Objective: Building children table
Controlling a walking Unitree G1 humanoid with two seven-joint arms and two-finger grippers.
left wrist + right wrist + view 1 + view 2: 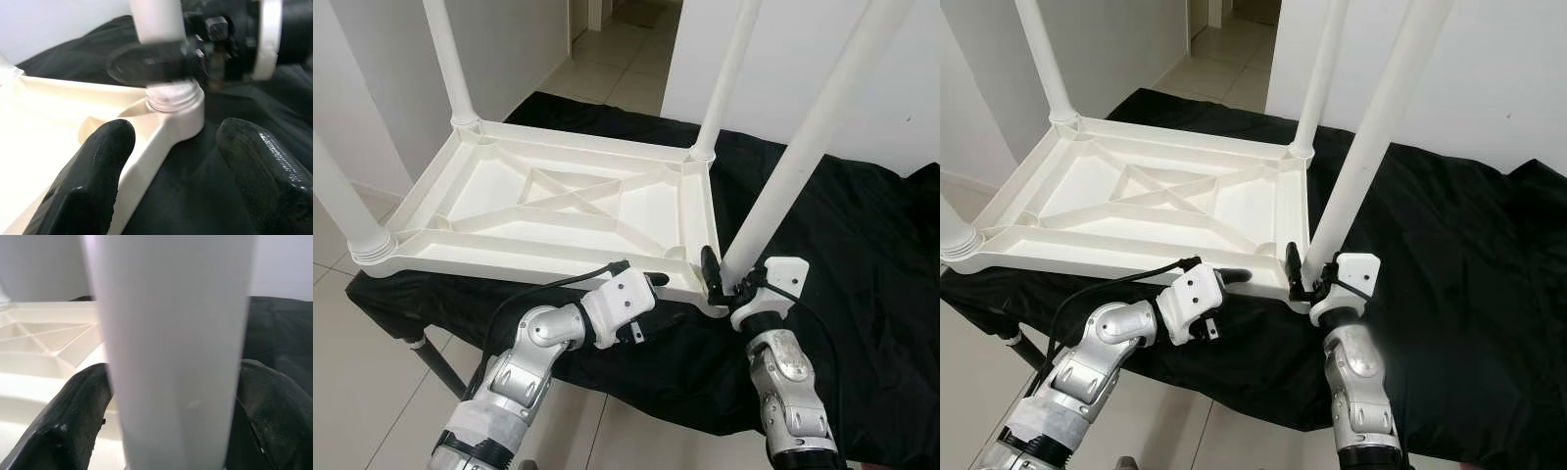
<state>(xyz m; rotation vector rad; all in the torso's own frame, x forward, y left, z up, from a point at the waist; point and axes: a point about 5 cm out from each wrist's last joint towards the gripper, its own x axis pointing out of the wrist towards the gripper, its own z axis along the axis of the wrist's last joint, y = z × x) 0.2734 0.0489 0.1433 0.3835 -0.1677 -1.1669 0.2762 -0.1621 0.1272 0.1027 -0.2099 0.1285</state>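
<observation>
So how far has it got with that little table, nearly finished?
Nearly, it seems. The white tabletop lies upside down on a black cloth, three legs standing in their corners. The fourth leg is in hand: the right tool grips it at its corner socket, threads showing. The left tool is open beside the rim. Seating and flipping remain.

The white plastic children's table (558, 206) lies upside down, its four round legs (793, 162) pointing upward.
</observation>
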